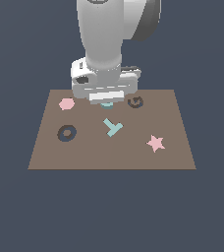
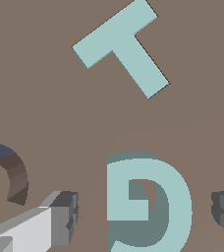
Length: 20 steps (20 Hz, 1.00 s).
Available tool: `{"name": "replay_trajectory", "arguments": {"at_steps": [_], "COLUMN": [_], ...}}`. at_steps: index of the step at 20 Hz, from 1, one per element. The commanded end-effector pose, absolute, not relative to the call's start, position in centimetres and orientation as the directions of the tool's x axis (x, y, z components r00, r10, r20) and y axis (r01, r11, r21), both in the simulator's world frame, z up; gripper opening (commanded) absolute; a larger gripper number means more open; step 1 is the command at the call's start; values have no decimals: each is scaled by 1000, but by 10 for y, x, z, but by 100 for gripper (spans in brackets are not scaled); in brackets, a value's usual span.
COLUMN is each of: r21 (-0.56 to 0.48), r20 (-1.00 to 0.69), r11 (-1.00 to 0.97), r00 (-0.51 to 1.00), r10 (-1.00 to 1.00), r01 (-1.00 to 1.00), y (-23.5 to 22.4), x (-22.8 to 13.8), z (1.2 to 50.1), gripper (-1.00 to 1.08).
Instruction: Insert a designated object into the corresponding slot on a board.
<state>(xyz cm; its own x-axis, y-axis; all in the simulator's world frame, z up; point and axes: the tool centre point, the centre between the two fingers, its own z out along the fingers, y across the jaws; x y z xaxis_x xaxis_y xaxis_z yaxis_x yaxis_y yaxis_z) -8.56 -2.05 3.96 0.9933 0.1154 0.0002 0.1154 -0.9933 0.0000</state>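
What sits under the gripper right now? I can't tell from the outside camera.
The teal G lies flat on the board, between the open jaws. In the exterior view the gripper covers nearly all of it.

I can read no label, brand, number or sign anywhere here; the board (image 1: pixel 109 147) below my jaws carries only plain coloured shapes, among them the letters G and T.

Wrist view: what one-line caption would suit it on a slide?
Open end effector straddling the teal G piece on the brown board, teal T piece beyond.
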Motion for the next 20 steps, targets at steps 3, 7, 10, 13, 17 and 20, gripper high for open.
{"name": "replay_trajectory", "arguments": {"at_steps": [3, 7, 10, 13, 17, 20], "r21": [0, 0, 0, 0, 0, 0], "r20": [0, 0, 0, 0, 0, 0], "r11": [-993, -993, -993, -993, -993, -992], "r00": [993, 993, 993, 993, 993, 992], "r10": [115, 115, 115, 115, 116, 130], "r01": [115, 115, 115, 115, 116, 130], "y": [-20, -20, -20, -20, -21, -20], "x": [-86, -86, -86, -86, -86, -85], "z": [30, 30, 30, 30, 30, 31], "gripper": [100, -100, -100, -100, -100, -100]}}
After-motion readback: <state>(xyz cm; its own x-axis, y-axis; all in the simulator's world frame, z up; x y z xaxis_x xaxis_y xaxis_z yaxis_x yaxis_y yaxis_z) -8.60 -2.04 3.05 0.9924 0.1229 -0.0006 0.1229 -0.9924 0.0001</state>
